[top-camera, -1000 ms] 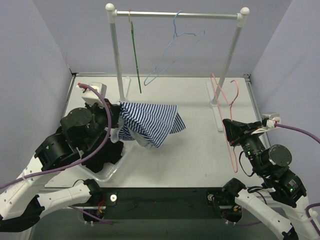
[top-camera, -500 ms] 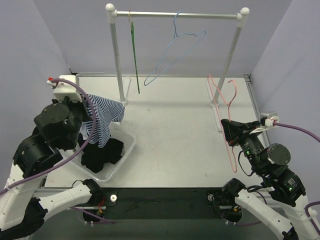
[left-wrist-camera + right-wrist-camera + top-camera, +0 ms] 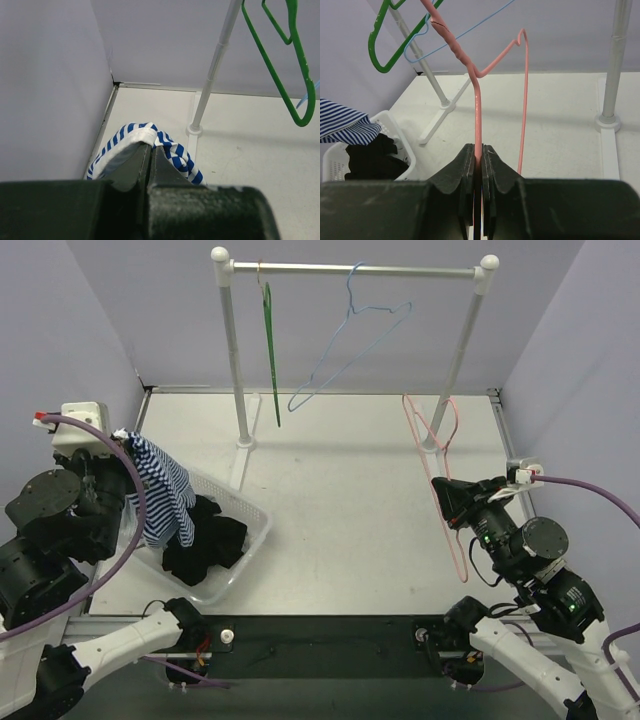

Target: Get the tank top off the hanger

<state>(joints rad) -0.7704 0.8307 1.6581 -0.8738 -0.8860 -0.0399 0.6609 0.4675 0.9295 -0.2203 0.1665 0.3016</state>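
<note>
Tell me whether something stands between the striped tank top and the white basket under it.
Nothing visible does. The tank top hangs from the left pincer over the basket, which holds black clothes. The pink hanger is far off in the right pincer.

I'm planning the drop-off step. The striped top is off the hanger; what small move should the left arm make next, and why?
Probably open the left gripper to release the striped tank top. The top hangs free of the pink hanger, which the right gripper grips well apart from it. It appears to hang over the white basket of dark clothes, so it should fall inside.
</note>
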